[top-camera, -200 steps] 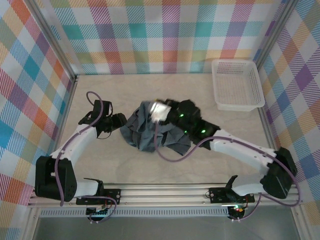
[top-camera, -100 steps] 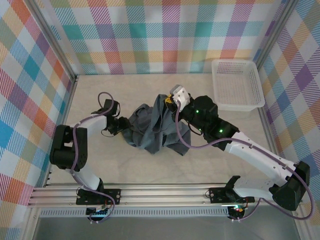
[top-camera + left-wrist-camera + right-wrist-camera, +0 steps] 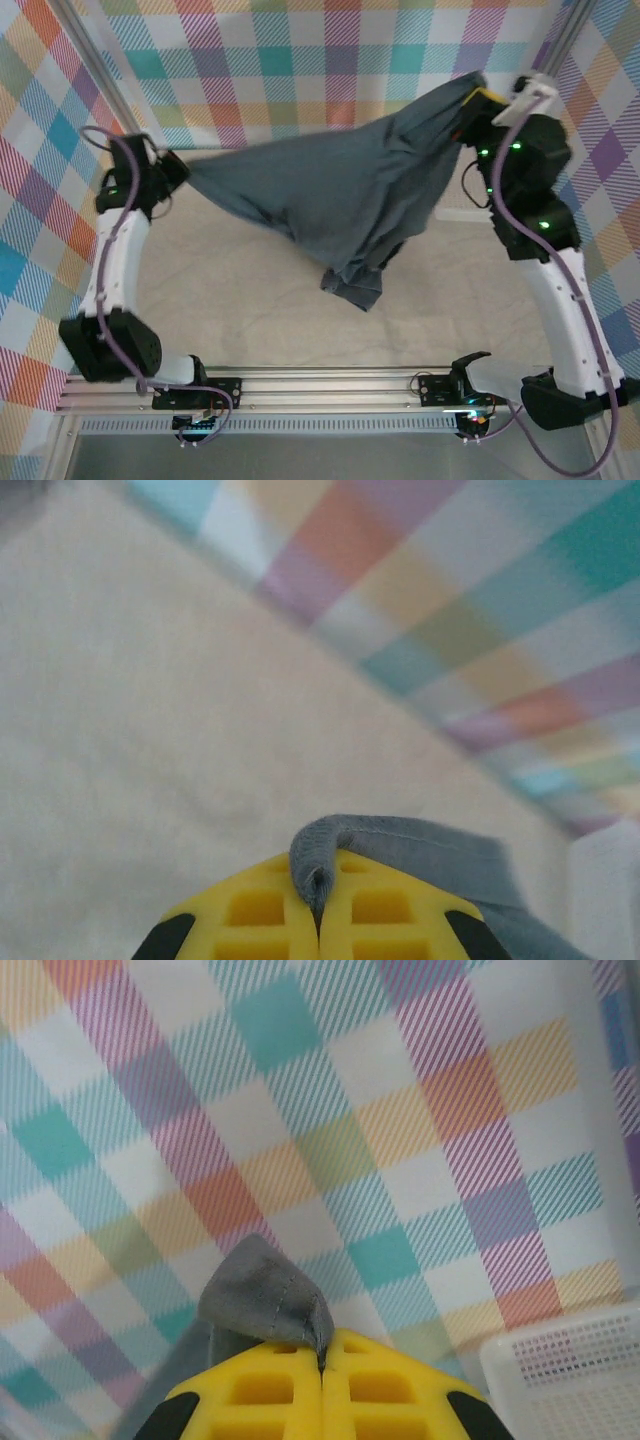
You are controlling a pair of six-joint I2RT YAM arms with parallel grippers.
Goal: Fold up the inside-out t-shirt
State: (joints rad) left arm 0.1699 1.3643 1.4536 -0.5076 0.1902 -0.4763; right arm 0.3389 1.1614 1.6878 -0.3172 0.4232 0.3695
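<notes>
Pastel plaid walls (image 3: 300,70) enclose a beige marbled tabletop (image 3: 250,310) edged by aluminium rails (image 3: 330,385).

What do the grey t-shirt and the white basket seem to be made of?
T-shirt: soft knit fabric, probably cotton jersey, with a matte look. It sags and drapes in folds, and a stitched seam shows at the pinched corner.
Basket: likely moulded plastic, white. Its wall is a regular mesh of small holes under a smooth rim.

My arms stand high and wide apart; left gripper (image 3: 180,168) and right gripper (image 3: 477,96) (jaws pressed together) each pinch the t-shirt (image 3: 340,190).
</notes>
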